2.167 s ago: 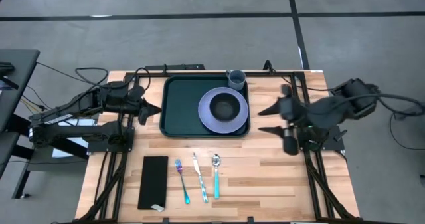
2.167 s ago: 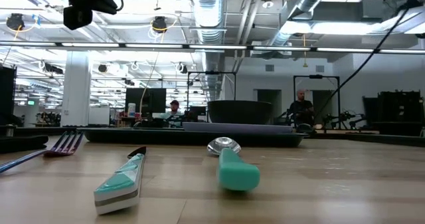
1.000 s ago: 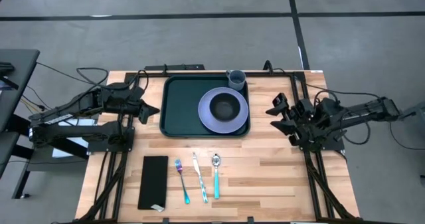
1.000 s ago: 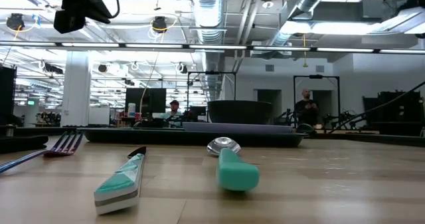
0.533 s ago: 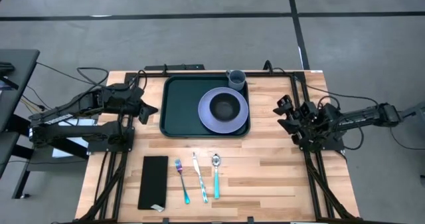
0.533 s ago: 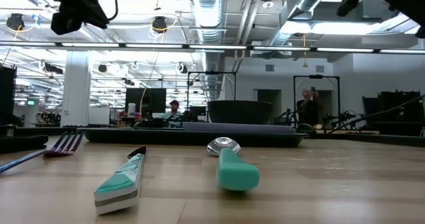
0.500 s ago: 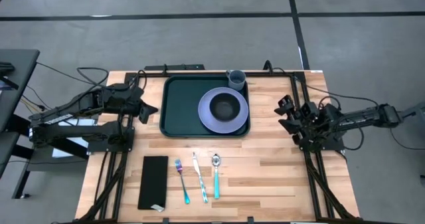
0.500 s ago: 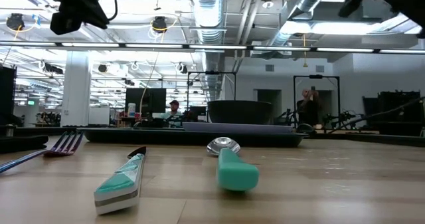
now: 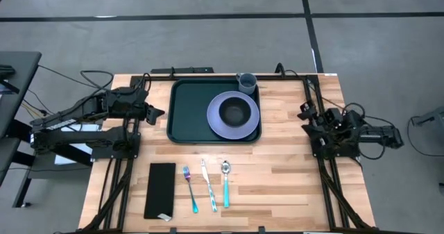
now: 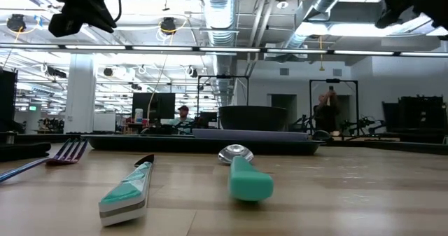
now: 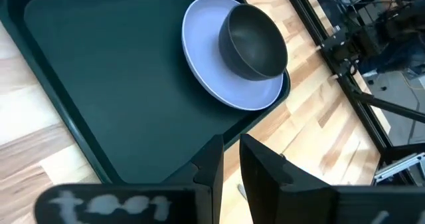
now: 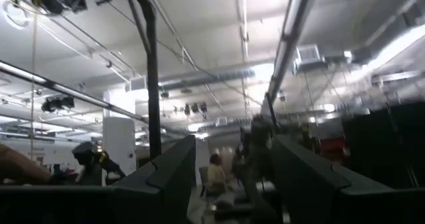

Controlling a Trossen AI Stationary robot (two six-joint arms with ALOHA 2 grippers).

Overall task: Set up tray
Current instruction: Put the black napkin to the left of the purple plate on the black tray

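The dark green tray (image 9: pixel 187 112) lies flat at the table's far middle. A lavender plate (image 9: pixel 220 126) rests on the tray's right half, and a dark bowl (image 9: pixel 236 110) stands on the plate. A grey cup (image 9: pixel 246 82) stands at the tray's far right corner. My left gripper (image 9: pixel 161 112) hovers just off the tray's left edge, slanting down over it (image 11: pixel 229 167), nearly shut with a slim gap and nothing between its fingers. My right gripper (image 9: pixel 305 118) is drawn back by the table's right edge, open and empty, pointing up into the room (image 12: pixel 232 177).
On the near half of the wooden table lie a flat black rectangle (image 9: pixel 161 190), a fork (image 9: pixel 190 189), a knife (image 9: pixel 208 185) and a teal-handled spoon (image 9: pixel 225 184), side by side. Bare wood lies to the right of them. People stand in the room behind (image 10: pixel 330 113).
My right arm has folded back toward the table's right edge and sunk, its gripper staying open and empty. My left gripper has turned a little in place. Nothing on the table has moved.
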